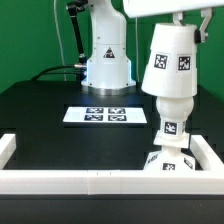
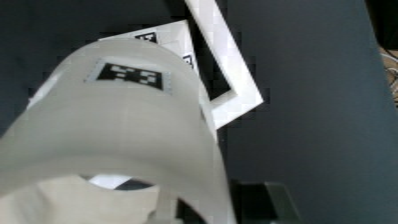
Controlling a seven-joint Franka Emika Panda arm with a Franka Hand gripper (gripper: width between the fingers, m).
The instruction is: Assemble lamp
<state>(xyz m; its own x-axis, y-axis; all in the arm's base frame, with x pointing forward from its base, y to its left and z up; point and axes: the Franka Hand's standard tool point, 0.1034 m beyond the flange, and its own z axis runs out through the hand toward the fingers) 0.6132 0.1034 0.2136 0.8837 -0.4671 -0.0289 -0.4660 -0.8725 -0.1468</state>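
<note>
My gripper [image 1: 170, 22] grasps the tapered shade [image 1: 170, 62] at frame right, suspended over the bulb [image 1: 171, 125] and base [image 1: 166, 163]. The white border rail [image 1: 60, 178] bounds the black table [image 1: 40, 110]; the marker board [image 1: 96, 116] lies centre.

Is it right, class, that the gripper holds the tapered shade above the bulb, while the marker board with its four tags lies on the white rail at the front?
Not quite. The shade does hang above the bulb, but the marker board lies flat on the black table, behind the white rail, not on it. The exterior view shows this.
</note>
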